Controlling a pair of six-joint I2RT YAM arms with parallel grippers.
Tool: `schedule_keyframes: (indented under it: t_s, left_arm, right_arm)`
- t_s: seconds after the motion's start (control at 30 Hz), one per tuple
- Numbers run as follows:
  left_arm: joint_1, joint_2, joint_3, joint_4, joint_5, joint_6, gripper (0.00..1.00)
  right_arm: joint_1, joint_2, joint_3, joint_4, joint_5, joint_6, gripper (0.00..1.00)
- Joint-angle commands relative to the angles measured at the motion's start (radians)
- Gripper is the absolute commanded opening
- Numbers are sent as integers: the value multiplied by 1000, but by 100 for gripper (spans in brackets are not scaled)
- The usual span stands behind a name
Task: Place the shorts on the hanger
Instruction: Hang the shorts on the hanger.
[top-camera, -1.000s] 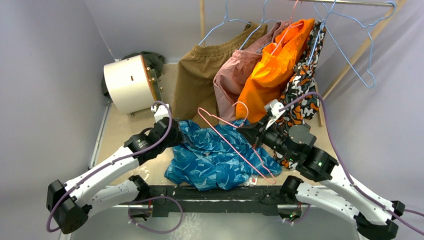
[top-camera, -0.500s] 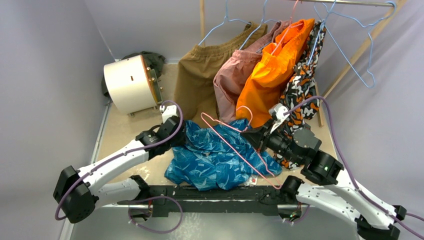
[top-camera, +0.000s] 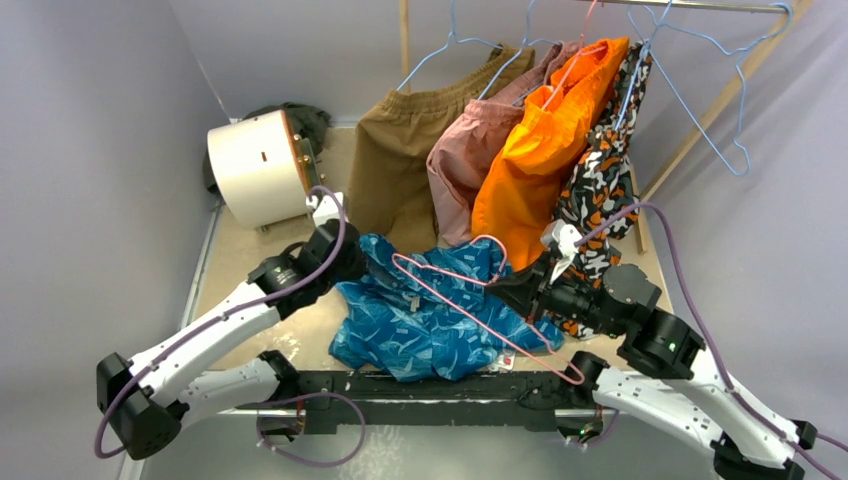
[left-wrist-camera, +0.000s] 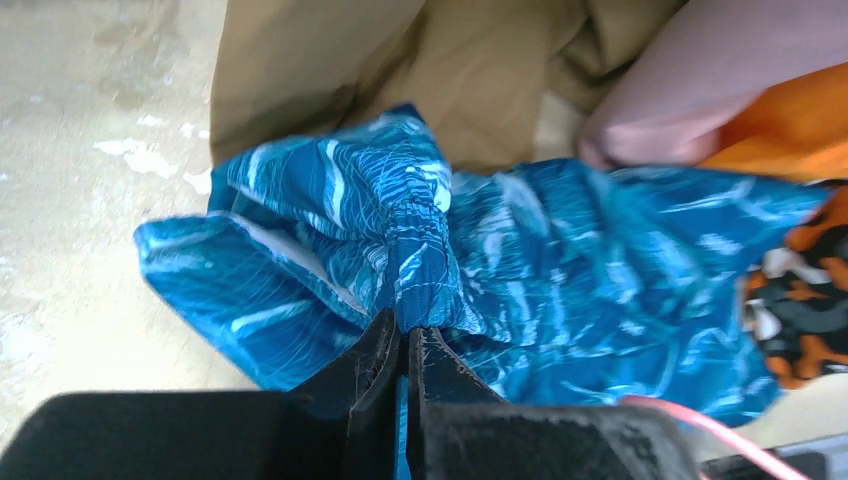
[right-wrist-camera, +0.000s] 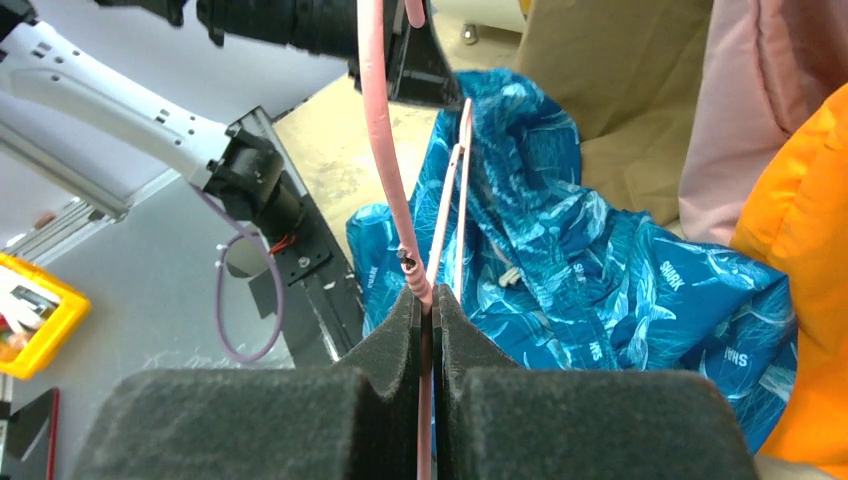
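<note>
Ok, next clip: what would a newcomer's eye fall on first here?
The shiny blue shorts are heaped in the middle of the table, pinched by the left end effector. Over them slants the pink hanger, its wire clamped in the right end effector. Behind, at the back right, bright orange shorts hang among other garments.

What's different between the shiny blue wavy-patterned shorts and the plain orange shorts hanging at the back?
The shiny blue wavy-patterned shorts lie crumpled on the table; the plain orange shorts hang from the metal rail. The blue ones carry a pale wave print, the orange ones none. The left gripper pinches the blue pair's waistband; no gripper holds the orange pair. Both look glossy.
</note>
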Motion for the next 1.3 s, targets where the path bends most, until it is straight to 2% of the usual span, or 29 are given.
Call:
schedule_keyframes:
  t_s: [0.0,0.27,0.67,1.07,1.27]
  left_arm:
    - [4,-38,116,-31,6,-39,0]
    - [5,-24,132,-40,18,-56,0]
    - [4,-49,172,-57,32,-55,0]
    - [4,-67,177,-60,41,-60,0]
    - [4,-50,214,-29,93,-73,0]
  right_arm:
    - [1,-21,73,-13,-95,-55,0]
    - [1,61,107,-68,-129,-93,0]
    - [0,142,19,187,-116,-73,0]
    - [1,214,-26,252,-12,-86,0]
    - [1,329,-16,278,4,-122,0]
